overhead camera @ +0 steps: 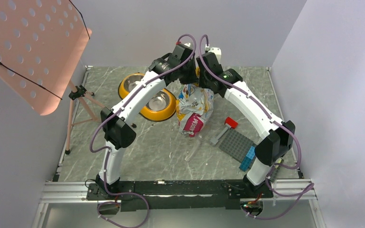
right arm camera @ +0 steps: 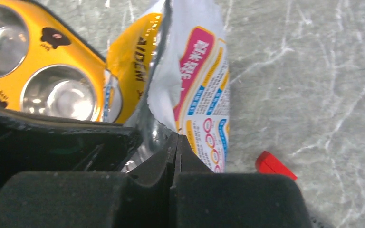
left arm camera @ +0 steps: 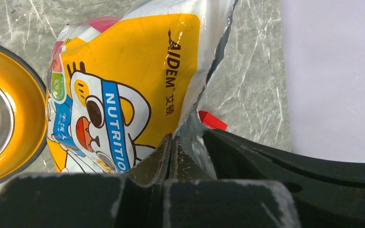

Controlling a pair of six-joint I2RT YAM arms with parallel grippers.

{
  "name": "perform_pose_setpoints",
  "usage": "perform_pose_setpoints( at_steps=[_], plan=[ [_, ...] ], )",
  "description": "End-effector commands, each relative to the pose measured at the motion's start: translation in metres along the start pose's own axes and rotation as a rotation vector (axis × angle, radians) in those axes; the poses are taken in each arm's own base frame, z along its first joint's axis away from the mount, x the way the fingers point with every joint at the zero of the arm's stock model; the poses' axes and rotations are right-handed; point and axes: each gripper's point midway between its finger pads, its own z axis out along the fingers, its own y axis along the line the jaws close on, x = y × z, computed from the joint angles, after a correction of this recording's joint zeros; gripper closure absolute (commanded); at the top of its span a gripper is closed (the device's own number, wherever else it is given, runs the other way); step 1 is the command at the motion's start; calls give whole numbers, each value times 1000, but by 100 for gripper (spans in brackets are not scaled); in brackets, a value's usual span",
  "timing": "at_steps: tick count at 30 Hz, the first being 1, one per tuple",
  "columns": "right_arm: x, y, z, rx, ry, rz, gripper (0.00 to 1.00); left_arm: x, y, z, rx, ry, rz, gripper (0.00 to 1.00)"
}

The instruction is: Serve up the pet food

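Observation:
The glossy white, pink and yellow pet food bag (overhead camera: 194, 108) with a cartoon cat stands at the table's middle, held by its top edge between both grippers. My left gripper (left arm camera: 173, 142) is shut on the bag's (left arm camera: 123, 90) top edge on one side. My right gripper (right arm camera: 176, 142) is shut on the bag's (right arm camera: 195, 90) edge on the other side. The two grippers (overhead camera: 197, 76) sit close together at the bag's mouth. No kibble shows. The yellow double bowl (overhead camera: 148, 95) with two steel cups stands just left of the bag and shows in the right wrist view (right arm camera: 76, 61).
A pink perforated stand on a tripod (overhead camera: 78, 92) is at the far left. A grey baseplate (overhead camera: 237, 142) with blue bricks (overhead camera: 248, 159) and a red-headed piece (overhead camera: 230, 123) lies right of the bag. White walls close the back and right.

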Motion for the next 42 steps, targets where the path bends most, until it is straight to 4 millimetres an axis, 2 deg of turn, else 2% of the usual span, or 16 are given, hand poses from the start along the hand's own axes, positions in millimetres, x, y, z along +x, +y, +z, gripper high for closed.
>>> perform_pose_setpoints(
  at_steps=[1,6,9,11,16,22,26,29,36,39,42],
  plan=[
    [2,-71,-4,302,-13,-88,100,-10,27,-9,-102,-13,47,100],
    [-5,-46,-12,108,-14,-59,100,-20,3,-26,31,-53,37,100],
    [-17,-18,-20,-129,-37,-27,100,-23,-17,-35,141,-56,17,100],
    [-23,-8,-25,-233,-32,13,100,-24,-27,-40,205,-51,1,100],
    [-30,-8,-25,-325,38,146,64,-32,-41,-55,280,-73,-29,100],
    [-48,-10,-40,-316,14,234,43,-38,-37,-61,261,-87,-28,100],
    [-53,-1,-45,-334,11,242,43,-36,-33,-57,247,-82,-31,100],
    [-41,5,-35,-290,53,210,44,-36,-32,-54,233,-79,-28,100],
    [-22,-4,-15,-171,117,210,51,-38,-30,-55,219,-86,-25,100],
    [-7,-2,-14,-163,161,192,52,-40,-31,-55,218,-90,-28,100],
    [7,-2,-23,-156,193,174,52,-42,-31,-54,212,-91,-28,100]
  ],
)
